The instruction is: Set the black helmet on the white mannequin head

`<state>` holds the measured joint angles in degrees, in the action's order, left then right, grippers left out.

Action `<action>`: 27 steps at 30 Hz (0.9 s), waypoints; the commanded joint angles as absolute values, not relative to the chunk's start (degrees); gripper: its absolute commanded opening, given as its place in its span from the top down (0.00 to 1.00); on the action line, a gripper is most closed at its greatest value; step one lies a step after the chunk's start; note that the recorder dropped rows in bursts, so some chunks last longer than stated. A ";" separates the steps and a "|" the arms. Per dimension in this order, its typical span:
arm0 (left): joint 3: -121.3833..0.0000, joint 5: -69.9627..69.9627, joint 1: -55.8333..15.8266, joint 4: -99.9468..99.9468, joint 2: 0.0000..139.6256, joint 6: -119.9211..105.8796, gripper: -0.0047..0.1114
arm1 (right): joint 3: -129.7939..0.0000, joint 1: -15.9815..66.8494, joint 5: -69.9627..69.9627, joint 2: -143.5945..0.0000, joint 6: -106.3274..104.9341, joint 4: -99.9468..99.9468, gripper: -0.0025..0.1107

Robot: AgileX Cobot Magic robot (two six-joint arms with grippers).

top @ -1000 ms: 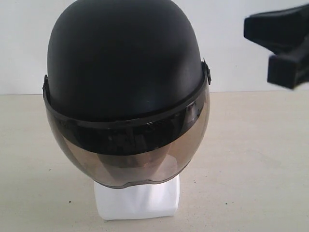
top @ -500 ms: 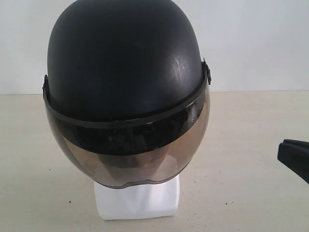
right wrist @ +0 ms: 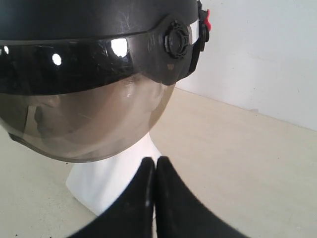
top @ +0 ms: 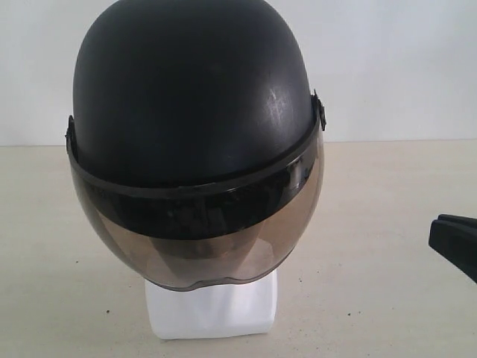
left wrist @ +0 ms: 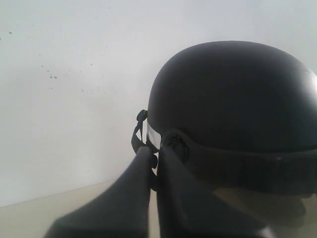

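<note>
The black helmet [top: 186,97] sits on the white mannequin head [top: 212,313], its smoky visor [top: 201,231] down over the face, so only the neck base shows below. In the right wrist view the moulded face [right wrist: 99,114] shows through the visor. My right gripper [right wrist: 155,161] is shut and empty, low beside the neck base and clear of it; it pokes in at the right edge of the exterior view [top: 455,242]. My left gripper [left wrist: 154,151] is shut, its tips lined up with the helmet [left wrist: 233,99] at the strap by the visor hinge. It is out of the exterior view.
The head stands on a beige tabletop [top: 387,194] in front of a plain white wall [top: 395,60]. Bare table lies to both sides of the neck base.
The right gripper dropped from the upper right of the exterior view to its lower right edge, then stayed still. Helmet and head have not moved.
</note>
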<state>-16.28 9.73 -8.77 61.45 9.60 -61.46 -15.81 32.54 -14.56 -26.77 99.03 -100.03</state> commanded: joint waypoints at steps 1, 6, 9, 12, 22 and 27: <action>-16.06 9.32 -9.14 62.05 9.37 -60.82 0.92 | -15.68 30.40 -14.85 -25.21 98.93 -99.95 0.98; -16.06 9.21 -9.14 62.05 9.37 -60.82 0.92 | -15.68 21.68 -17.28 -19.79 99.98 -99.95 0.98; -16.06 9.21 -9.14 62.05 9.37 -60.82 0.92 | -15.68 19.90 -16.95 -18.48 101.30 -99.95 0.98; -16.06 9.21 -9.14 62.05 9.37 -60.82 0.92 | -15.68 19.90 -16.35 -18.39 104.18 -99.71 0.98; -16.06 9.21 -9.14 62.05 9.37 -60.82 0.92 | -15.68 19.90 -14.59 -18.39 105.00 -96.75 0.98; -16.06 9.21 -9.14 62.05 9.37 -60.82 0.92 | -15.68 19.90 -3.89 -18.39 75.44 -51.01 0.98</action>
<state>-16.28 9.73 -8.77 61.56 9.60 -61.46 -15.81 20.10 -11.00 -18.60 92.74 -77.15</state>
